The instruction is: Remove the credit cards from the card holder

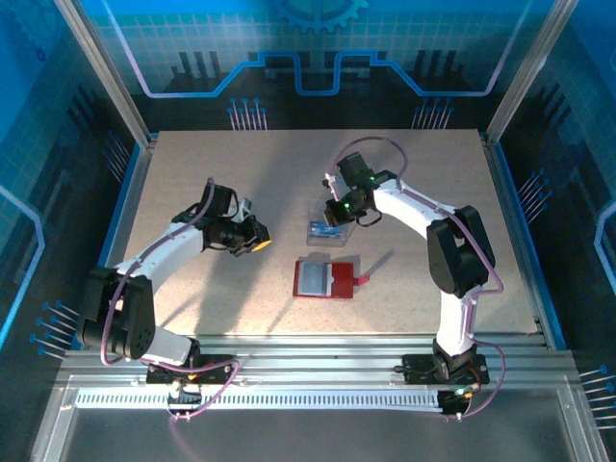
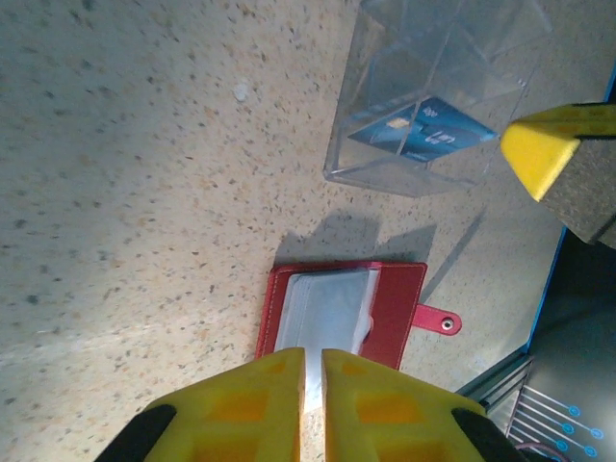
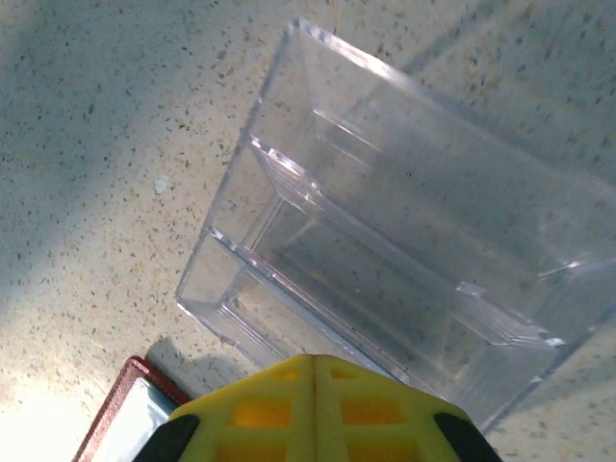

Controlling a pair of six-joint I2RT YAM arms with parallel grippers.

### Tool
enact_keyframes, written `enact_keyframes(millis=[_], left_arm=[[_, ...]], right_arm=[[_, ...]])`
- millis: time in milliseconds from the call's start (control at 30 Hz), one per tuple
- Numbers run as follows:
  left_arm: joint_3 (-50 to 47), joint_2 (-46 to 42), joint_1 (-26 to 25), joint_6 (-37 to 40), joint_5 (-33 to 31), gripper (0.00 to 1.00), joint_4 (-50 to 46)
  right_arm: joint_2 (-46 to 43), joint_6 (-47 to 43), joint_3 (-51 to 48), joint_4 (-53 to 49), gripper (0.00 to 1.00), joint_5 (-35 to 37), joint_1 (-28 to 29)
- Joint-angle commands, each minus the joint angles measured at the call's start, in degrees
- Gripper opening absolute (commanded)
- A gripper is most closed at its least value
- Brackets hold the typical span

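The card holder [image 1: 325, 279] lies open and flat on the table [image 1: 192, 173], roughly in the middle between the two arms and closer to their bases than the tray is; the greyish pocket leaf is on its left half in the top view and the red strap tab [image 1: 363, 279] sticks out to the right; honestly can't tell if any cards are still tucked into those pockets. A blue credit card [image 2: 423, 130] sits inside the clear plastic tray [image 2: 385, 58], lying tilted in one of its compartments, and the tray stands just beyond the wallet on the far side, close but not touching. The right gripper [image 3: 313, 399] hangs right over the near wall of that tray with its yellow fingers pressed tight together and nothing between them; one of its yellow fingertips [image 2: 534, 154] pokes into the left wrist view beside the tray. The left gripper [image 2: 313, 395] is off to the left of the wallet, above the bare table, pointing at it; its fingers are slightly open with a narrow gap, and nothing can be seen pinched in there.
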Motion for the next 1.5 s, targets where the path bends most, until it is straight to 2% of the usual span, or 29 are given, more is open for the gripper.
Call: enact_keyframes(millis=[0,333,867,1333,1467], left_arm=[[-1.06,1.75,-2.4,-3.42,-1.36,0.14,3.79],[-0.8,4.52,-7.51,-5.97,-2.94,0.13,6.7],[-0.02,5.91,-9.13,-6.61,-3.42,0.14,7.32],[0.96,6.97,-10.53,-6.62,-3.17,0.13,7.7],[1.55,8.28,-11.37,-6.83,-2.63,0.13,8.36]], right_arm=[[-0.46,5.82,-1.67,5.2,0.05,-3.26,-0.04],[0.39,7.08,-3.76,8.01,0.03,-3.49,0.24],[3.47,7.65,-2.5,7.49,0.03,-2.2,0.33],[-2.92,8.63,-2.93,5.3,0.07,-2.55,0.33],[-6.65,10.55,-6.46,2.76,0.09,-4.08,0.64]])
